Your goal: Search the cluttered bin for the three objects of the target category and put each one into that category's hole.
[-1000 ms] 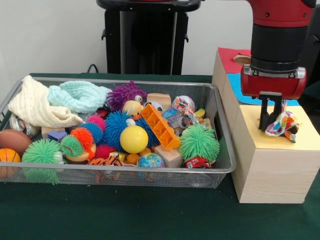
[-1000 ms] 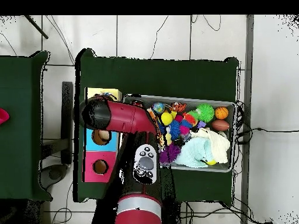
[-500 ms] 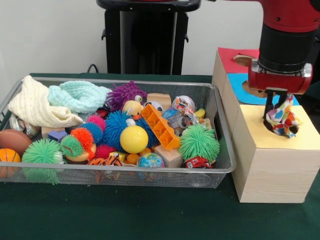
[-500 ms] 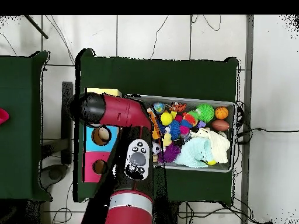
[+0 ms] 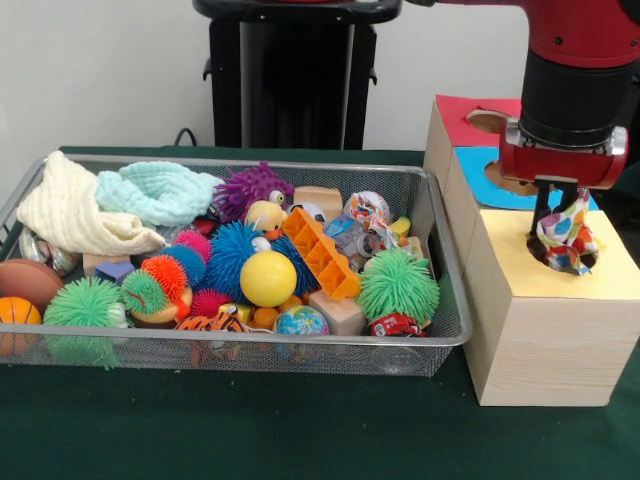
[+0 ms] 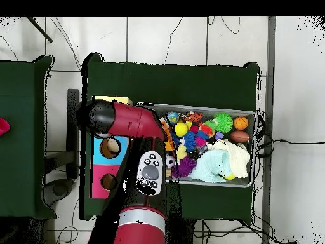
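Yellow-topped wooden box (image 5: 540,315) sits right of the wire bin (image 5: 440,330), so I keep my gripper (image 5: 560,235) pinching the patterned cloth toy (image 5: 566,238) above its hole (image 5: 560,262).

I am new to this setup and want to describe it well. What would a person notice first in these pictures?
First, the red arm at the right, its tool holding a multicoloured cloth at the hole in the yellow top of the wooden box. Then the wire bin on the green table, crowded with toys: a yellow ball, spiky green balls and an orange block.
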### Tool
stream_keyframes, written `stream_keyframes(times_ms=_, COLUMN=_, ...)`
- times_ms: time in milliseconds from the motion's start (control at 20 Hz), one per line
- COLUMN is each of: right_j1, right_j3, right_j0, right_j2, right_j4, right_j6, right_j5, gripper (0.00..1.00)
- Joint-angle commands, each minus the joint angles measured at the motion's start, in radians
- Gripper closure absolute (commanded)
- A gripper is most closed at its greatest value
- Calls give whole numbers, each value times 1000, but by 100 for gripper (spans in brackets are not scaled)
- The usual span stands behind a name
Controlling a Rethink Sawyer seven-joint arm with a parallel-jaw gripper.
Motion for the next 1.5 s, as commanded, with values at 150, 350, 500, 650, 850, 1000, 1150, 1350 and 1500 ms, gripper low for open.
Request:
stream_keyframes(times_ms=150, right_j1=111, right_j3=175, right_j0=9, right_j2=94, right_j4=9, right_j6=202, right_j5=-142, gripper=100)
stream_keyframes(times_ms=350, right_j1=112, right_j3=208, right_j0=-16, right_j2=135, right_j4=8, right_j6=176, right_j5=-260, gripper=100)
stream_keyframes(times_ms=500, right_j1=120, right_j3=245, right_j0=-72, right_j2=205, right_j4=-13, right_j6=152, right_j5=-442, gripper=100)
stream_keyframes(times_ms=650, right_j1=134, right_j3=270, right_j0=-129, right_j2=269, right_j4=-64, right_j6=142, right_j5=-591, gripper=100)
stream_keyframes(times_ms=850, right_j1=128, right_j3=260, right_j0=-107, right_j2=234, right_j4=-62, right_j6=157, right_j5=-591, gripper=100)
stream_keyframes(times_ms=1000, right_j1=137, right_j3=227, right_j0=-81, right_j2=194, right_j4=-34, right_j6=147, right_j5=-523, gripper=100)
stream_keyframes(times_ms=1150, right_j1=138, right_j3=204, right_j0=-71, right_j2=175, right_j4=-21, right_j6=143, right_j5=-474, gripper=100)
stream_keyframes(times_ms=1350, right_j1=128, right_j3=180, right_j0=-52, right_j2=140, right_j4=-12, right_j6=148, right_j5=-402, gripper=100)
stream_keyframes(times_ms=1500, right_j1=119, right_j3=161, right_j0=-24, right_j2=96, right_j4=-12, right_j6=158, right_j5=-342, gripper=100)
